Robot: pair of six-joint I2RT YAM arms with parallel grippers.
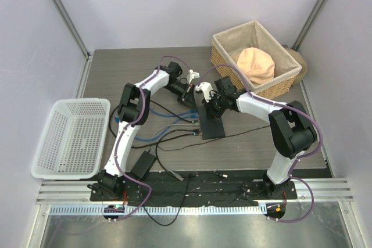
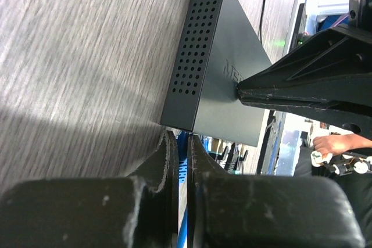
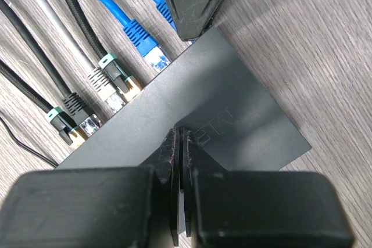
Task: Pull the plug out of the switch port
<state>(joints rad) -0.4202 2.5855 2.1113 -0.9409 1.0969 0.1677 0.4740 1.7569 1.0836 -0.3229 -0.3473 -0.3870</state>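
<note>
**Left gripper (image 2: 181,140) shut beside blue plug (image 3: 164,9), right gripper (image 3: 179,140) pinning switch (image 3: 250,114)**

Fingers pressed together, the right gripper bears down on the switch, flat at the middle of the table (image 1: 116,74). The left gripper is shut beside the blue plug at the switch's socket edge; whether it sits in its port is unclear. Next, likely, the left gripper opens.

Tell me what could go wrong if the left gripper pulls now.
1. The right gripper pins the flat dark-grey switch box with shut tips at one spot only; the box may pivot or slide with the pull.
2. The left gripper is shut right beside two blue plugs, which it might snag.
</note>
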